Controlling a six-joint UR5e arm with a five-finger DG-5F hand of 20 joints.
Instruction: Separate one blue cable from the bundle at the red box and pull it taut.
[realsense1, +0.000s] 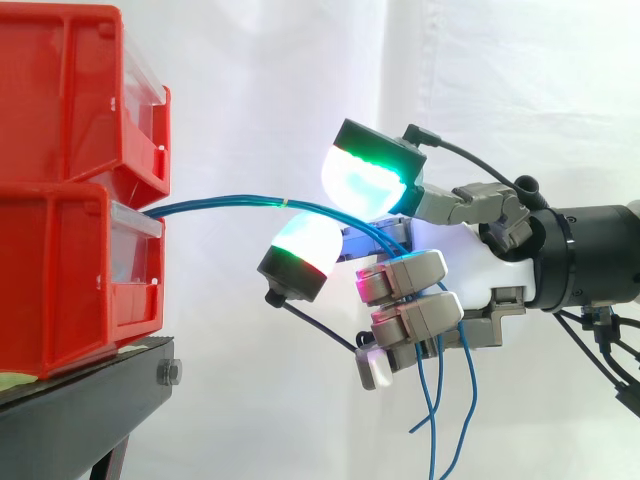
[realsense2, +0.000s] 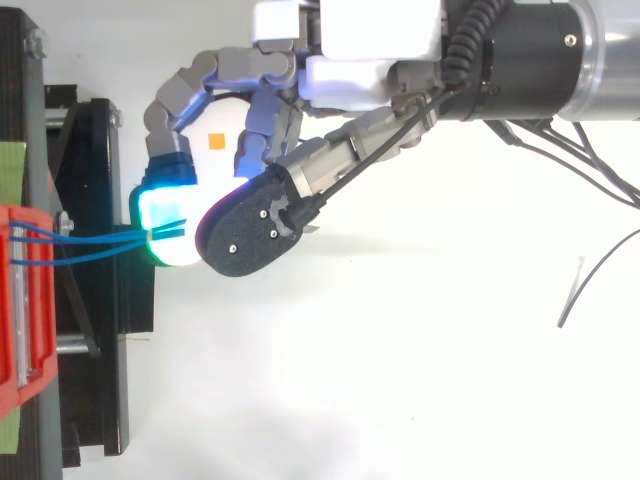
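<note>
In the side view, two red bins sit stacked at the far left, the upper bin (realsense1: 70, 90) on the lower bin (realsense1: 60, 280), both on a black bench (realsense1: 80, 390) whose edge ends just under the bins' fronts. Each bin has a clear front panel, and no writing can be made out on either.

The blue cables (realsense1: 230, 205) leave the top front edge of the lower bin. They cross the open gap to the right in a shallow arc, touching nothing on the way.

They reach the hand (realsense1: 470, 265) and pass between two glowing fingers (realsense1: 365, 175), one above and one below. Further fingers are curled in toward the palm, so the hand is closed on the strands. The loose ends hang free below it. Whether a single strand is parted from the rest cannot be told.

In the top view, a small blank orange square (realsense2: 215, 140) lies on the white surface beneath the hand. White curtain and open room lie all around the hand.
</note>
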